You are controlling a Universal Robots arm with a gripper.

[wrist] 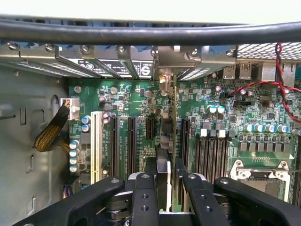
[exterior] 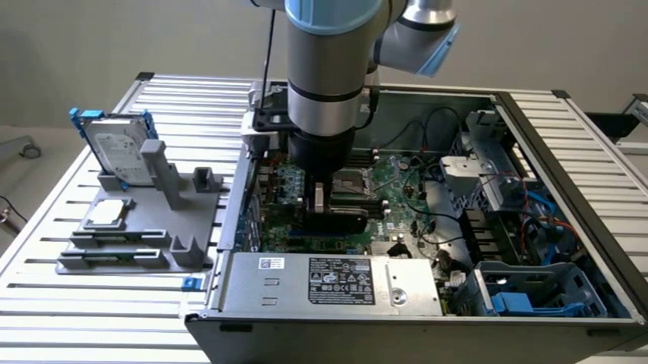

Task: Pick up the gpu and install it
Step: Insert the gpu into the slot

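My gripper [exterior: 326, 199] is lowered inside the open computer case [exterior: 567, 152], over the green motherboard [exterior: 400, 189]. It is shut on the gpu [exterior: 341, 221], whose black cover shows just under the fingers. In the wrist view the gpu [wrist: 165, 141] stands edge-on between my two black fingertips [wrist: 150, 170], with the gripper [wrist: 165, 174] clamped on its near end. The card runs along the black expansion slots [wrist: 131, 141], and its silver bracket end [wrist: 175, 61] reaches the case's rear wall. Whether its lower edge sits in a slot is hidden.
A grey fixture [exterior: 132, 227] on the slatted table at the exterior view's left holds a silver hard drive in a blue frame [exterior: 117, 148] and a small square silver chip [exterior: 108, 214]. The power supply [exterior: 335, 280], CPU socket [wrist: 258, 174] and a black cable [wrist: 150, 30] crowd the card.
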